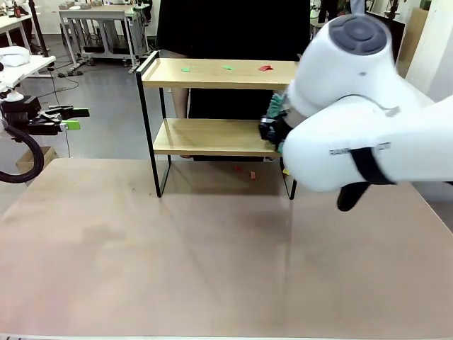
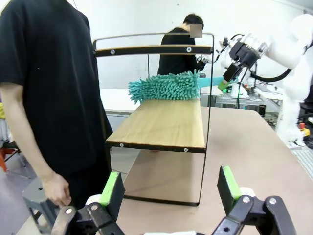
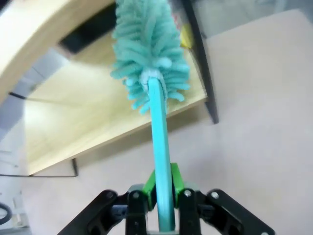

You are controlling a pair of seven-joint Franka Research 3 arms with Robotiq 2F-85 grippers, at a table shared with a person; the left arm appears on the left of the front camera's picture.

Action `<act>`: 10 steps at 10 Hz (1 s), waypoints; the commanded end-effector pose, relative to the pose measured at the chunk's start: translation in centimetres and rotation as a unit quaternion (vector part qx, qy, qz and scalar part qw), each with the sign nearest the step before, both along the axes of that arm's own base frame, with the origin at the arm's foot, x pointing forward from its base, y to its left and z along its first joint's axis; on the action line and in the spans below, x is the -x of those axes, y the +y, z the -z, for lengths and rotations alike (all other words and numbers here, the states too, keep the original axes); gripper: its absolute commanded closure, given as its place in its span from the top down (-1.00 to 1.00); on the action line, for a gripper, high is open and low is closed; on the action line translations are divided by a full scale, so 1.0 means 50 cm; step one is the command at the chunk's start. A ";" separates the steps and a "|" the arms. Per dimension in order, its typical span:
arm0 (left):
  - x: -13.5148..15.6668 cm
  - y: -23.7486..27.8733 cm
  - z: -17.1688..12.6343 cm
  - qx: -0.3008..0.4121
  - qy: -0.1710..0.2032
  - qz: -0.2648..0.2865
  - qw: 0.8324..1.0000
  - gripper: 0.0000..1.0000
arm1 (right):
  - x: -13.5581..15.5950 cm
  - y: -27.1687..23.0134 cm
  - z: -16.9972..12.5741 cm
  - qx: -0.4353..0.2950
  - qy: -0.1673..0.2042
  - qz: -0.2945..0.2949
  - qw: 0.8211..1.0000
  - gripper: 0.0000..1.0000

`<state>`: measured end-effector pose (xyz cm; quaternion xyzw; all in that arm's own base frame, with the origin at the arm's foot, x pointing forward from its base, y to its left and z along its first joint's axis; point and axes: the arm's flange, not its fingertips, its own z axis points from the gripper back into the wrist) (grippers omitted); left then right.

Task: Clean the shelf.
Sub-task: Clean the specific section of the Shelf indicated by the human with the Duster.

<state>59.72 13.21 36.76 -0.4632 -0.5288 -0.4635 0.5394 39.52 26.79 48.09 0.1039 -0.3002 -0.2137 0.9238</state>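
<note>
Shelf (image 1: 212, 74): two-tier, upper centre of the front view, standing on the far part of the table (image 1: 212, 269). Three scraps (image 1: 227, 67) on the top board (two green, one red); small bits (image 1: 251, 173) on the table under the lower board.

Right gripper (image 3: 164, 188): bottom centre of the right wrist view, clamped tight on the duster (image 3: 149, 54) handle. Teal head resting on the lower board, near the end post at upper right, straight above the gripper in that view.

Left gripper (image 2: 171, 188): spread wide, empty; left edge of the front view, well apart from the shelf's left end.

Person (image 2: 49, 88): in black, just behind the shelf.
</note>
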 end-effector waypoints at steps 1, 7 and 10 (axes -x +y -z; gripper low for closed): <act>0.004 -0.001 -0.004 -0.001 -0.004 0.001 1.000 1.00 | 0.046 -0.059 -0.020 0.028 0.012 0.011 0.999 -0.76; 0.004 -0.001 -0.004 -0.001 -0.004 0.001 1.000 1.00 | 0.048 -0.072 -0.017 0.045 0.008 0.009 0.999 -0.76; 0.004 -0.001 -0.004 -0.001 -0.004 0.001 1.000 1.00 | 0.077 -0.065 -0.037 0.021 -0.018 -0.072 0.997 -0.76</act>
